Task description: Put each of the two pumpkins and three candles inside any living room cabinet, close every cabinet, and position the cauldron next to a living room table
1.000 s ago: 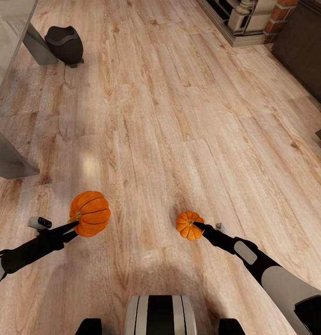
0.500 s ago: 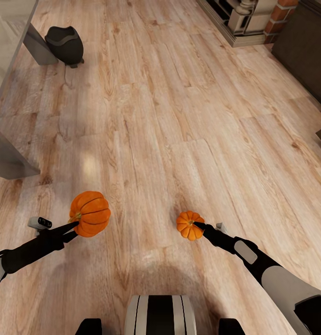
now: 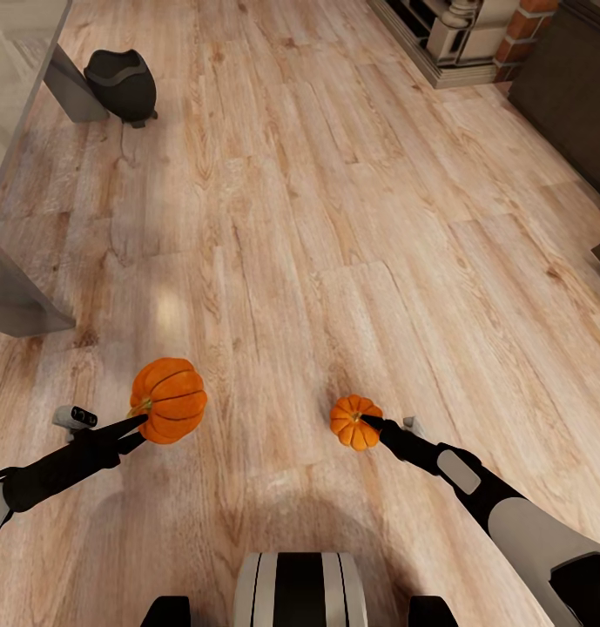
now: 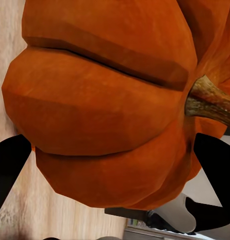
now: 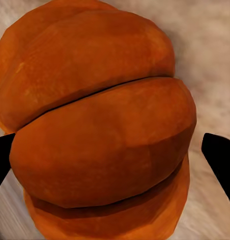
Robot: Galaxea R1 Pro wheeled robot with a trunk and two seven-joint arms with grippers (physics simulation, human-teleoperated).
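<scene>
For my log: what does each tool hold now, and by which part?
Left tool: larger pumpkin, gripped across its stem end. Right tool: smaller pumpkin, across its ribbed body.

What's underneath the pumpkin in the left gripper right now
Bare wooden floor lies below the left gripper's pumpkin. The patch straight beneath it is covered by the pumpkin itself.

Pale wood plank floor (image 3: 334, 218), brick fireplace hearth (image 3: 461, 39), dark sofa (image 3: 569, 87)

Bright, even render with a pale glare patch on the floor (image 3: 169, 309); wrist views soft-edged.
</scene>
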